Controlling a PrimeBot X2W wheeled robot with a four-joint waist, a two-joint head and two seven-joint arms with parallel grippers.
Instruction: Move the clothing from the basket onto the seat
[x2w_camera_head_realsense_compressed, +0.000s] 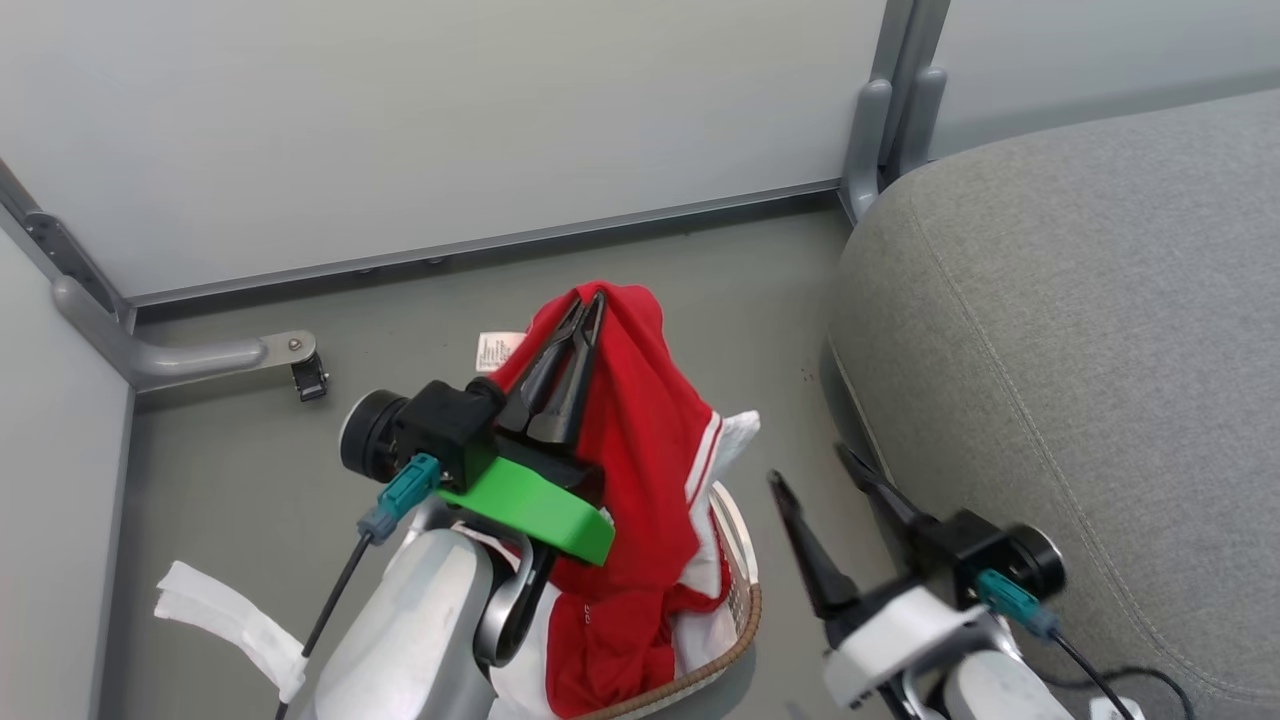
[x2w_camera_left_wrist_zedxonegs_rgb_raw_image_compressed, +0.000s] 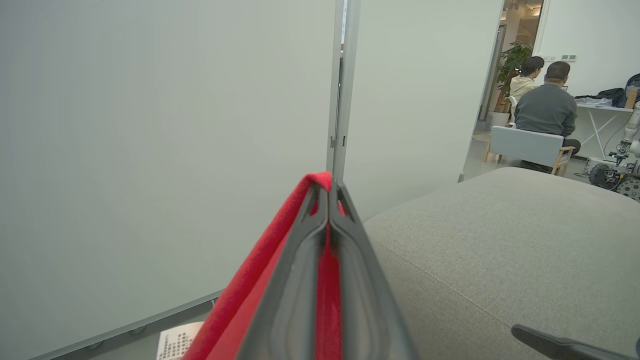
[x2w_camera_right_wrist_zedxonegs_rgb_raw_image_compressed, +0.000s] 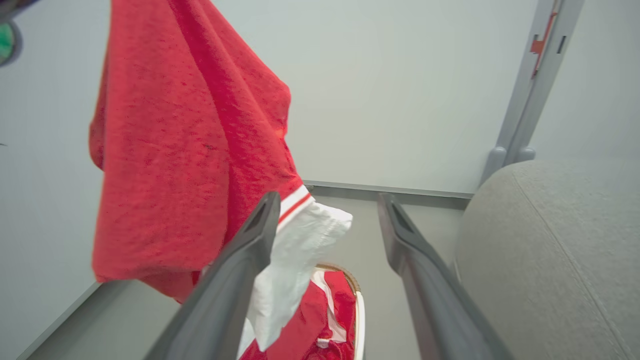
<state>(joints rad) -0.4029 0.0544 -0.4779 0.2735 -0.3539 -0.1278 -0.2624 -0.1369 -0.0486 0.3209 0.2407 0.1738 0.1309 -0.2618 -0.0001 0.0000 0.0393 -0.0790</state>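
Observation:
My left gripper (x2w_camera_head_realsense_compressed: 590, 300) is shut on a red garment with white stripes (x2w_camera_head_realsense_compressed: 640, 440), lifted above the basket (x2w_camera_head_realsense_compressed: 742, 600); its cloth drapes over the fingers (x2w_camera_left_wrist_zedxonegs_rgb_raw_image_compressed: 300, 280) and hangs down (x2w_camera_right_wrist_zedxonegs_rgb_raw_image_compressed: 190, 150). A second red and white garment (x2w_camera_right_wrist_zedxonegs_rgb_raw_image_compressed: 320, 320) lies inside the basket (x2w_camera_right_wrist_zedxonegs_rgb_raw_image_compressed: 358, 310), whose brown rim shows at the bottom of the head view. My right gripper (x2w_camera_head_realsense_compressed: 815, 475) stands open and empty between the basket and the seat (x2w_camera_head_realsense_compressed: 1080, 380), its fingers (x2w_camera_right_wrist_zedxonegs_rgb_raw_image_compressed: 410, 250) pointing at the floor gap. The grey seat (x2w_camera_left_wrist_zedxonegs_rgb_raw_image_compressed: 500, 250) lies to the right.
Pale partition panels (x2w_camera_head_realsense_compressed: 450, 130) with metal feet (x2w_camera_head_realsense_compressed: 200, 355) close off the back and left. A white cloth strip (x2w_camera_head_realsense_compressed: 225, 610) is attached to my left arm at the lower left. Two seated people (x2w_camera_left_wrist_zedxonegs_rgb_raw_image_compressed: 545, 105) and another robot (x2w_camera_left_wrist_zedxonegs_rgb_raw_image_compressed: 617, 170) are far off behind the seat.

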